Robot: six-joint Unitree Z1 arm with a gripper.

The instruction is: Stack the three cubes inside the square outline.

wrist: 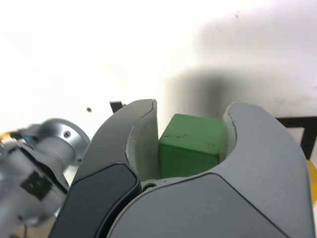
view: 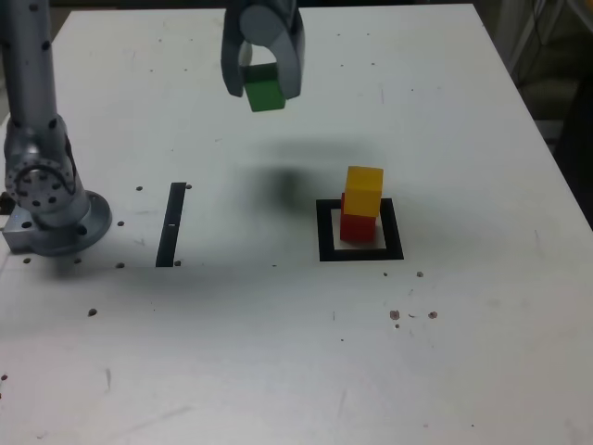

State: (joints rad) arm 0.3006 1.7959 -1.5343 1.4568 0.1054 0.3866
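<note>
Fingers (view: 263, 88) clamped on green cube (view: 265, 94) between them, high above table (view: 463, 352)

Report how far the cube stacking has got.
Done: the yellow cube sits on the red cube inside the square outline. In hand: the gripper is shut on the green cube, in the air, to the exterior view's left of the stack. Left: set green on yellow.

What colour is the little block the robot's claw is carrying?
Green. The green cube shows best in the wrist view, clamped in the gripper.
</note>
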